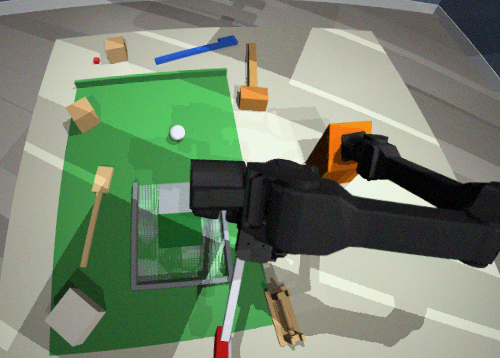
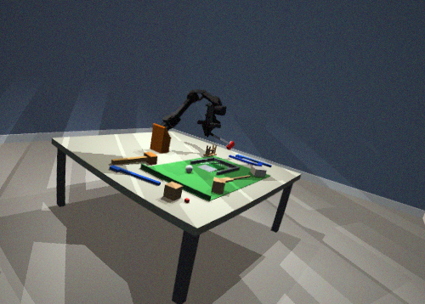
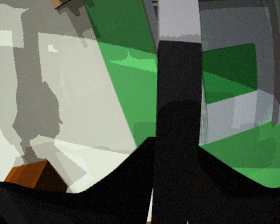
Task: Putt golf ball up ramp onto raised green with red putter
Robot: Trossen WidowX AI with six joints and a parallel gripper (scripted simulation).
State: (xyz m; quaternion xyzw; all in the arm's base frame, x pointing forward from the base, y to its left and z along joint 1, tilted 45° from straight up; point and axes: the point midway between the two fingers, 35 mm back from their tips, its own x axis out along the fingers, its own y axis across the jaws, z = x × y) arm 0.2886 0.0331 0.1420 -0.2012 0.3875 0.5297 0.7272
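The putter has a red head (image 1: 220, 344) (image 2: 230, 145), a pale shaft (image 1: 232, 300) (image 3: 179, 20) and a black grip (image 3: 179, 75). My gripper (image 2: 207, 133) (image 3: 166, 144) is shut on the black grip and holds the putter in the air, its head tilted out beyond the walled frame. The white golf ball (image 1: 177, 132) (image 2: 189, 169) rests on the green mat (image 1: 200, 103). The pale ramp (image 1: 172, 199) (image 2: 207, 168) (image 3: 232, 122) faces the ball and leads to the dark raised green (image 1: 180, 231) (image 3: 232, 67). The arm hides part of the frame in the top view.
Grey walls (image 1: 134, 238) edge the raised green. A wooden rack (image 1: 285, 315) (image 2: 210, 151) stands beside the mat. A wooden mallet (image 1: 103, 179), a tan block (image 1: 84, 115) and a pale block (image 1: 75, 317) are on the mat. Another mallet (image 1: 253, 98) and a blue stick (image 1: 195, 51) lie beyond.
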